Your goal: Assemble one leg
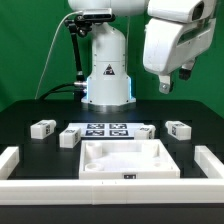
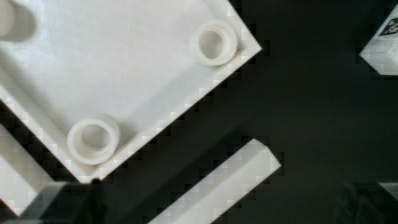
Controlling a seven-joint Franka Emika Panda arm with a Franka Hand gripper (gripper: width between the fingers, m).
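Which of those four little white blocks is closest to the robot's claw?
The leg farthest to the exterior view's right, almost beneath the gripper; the other three sit farther off.

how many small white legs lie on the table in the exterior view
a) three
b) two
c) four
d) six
c: the outer left leg and inner left leg lie on the exterior view's left of the marker board, and the inner right leg and outer right leg lie on its right.
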